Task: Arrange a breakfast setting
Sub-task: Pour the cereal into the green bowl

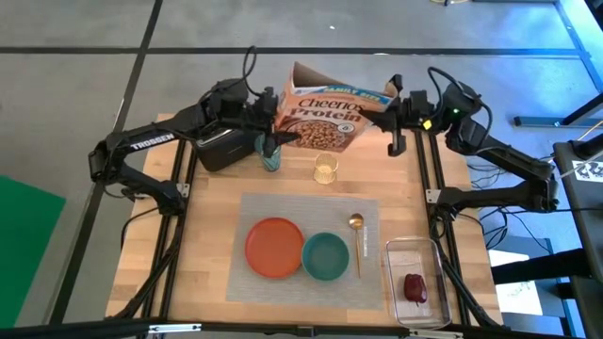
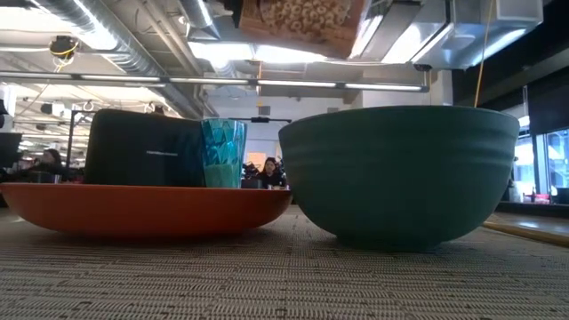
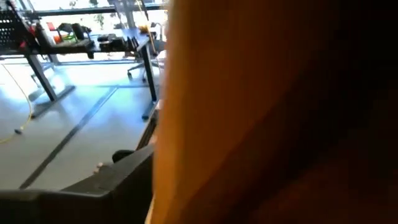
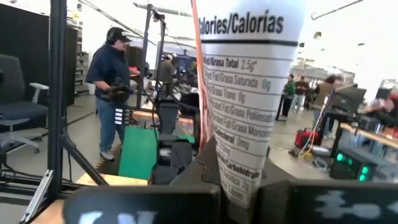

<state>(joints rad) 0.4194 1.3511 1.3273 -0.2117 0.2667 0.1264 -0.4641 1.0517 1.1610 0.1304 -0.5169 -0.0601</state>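
A Cheerios cereal box (image 1: 325, 111) is held up over the table's far middle between my two arms; its lower part shows at the top of the low view (image 2: 302, 20). My left gripper (image 1: 269, 115) is at its left edge and my right gripper (image 1: 390, 105) at its right edge, both shut on it. On the grey placemat (image 1: 283, 212) stand the orange plate (image 1: 274, 247) and the teal bowl (image 1: 326, 255), with the gold spoon (image 1: 356, 240) beside them. A pale translucent cup (image 1: 325, 168) stands beyond the mat. The dark red fruit (image 1: 415, 287) lies in the clear tub. No toast shows. My left gripper meets the box's left edge (image 1: 274, 111), coming level from the table's left. The box's orange face (image 3: 261, 112) covers the right part of the left wrist view, with one finger showing at lower left. My right gripper pinches the box's narrow nutrition panel (image 4: 244, 180) between its two fingers (image 4: 149, 202), coming level from the table's right. The panel is creased in there. The box is lifted clear of the table and tilted.
The black toaster (image 1: 221, 146) stands at the far left with a teal tumbler (image 1: 271, 156) beside it, both under my left arm. The clear tub (image 1: 415, 254) stands at the near right. People stand in the room beyond the table (image 4: 112, 81).
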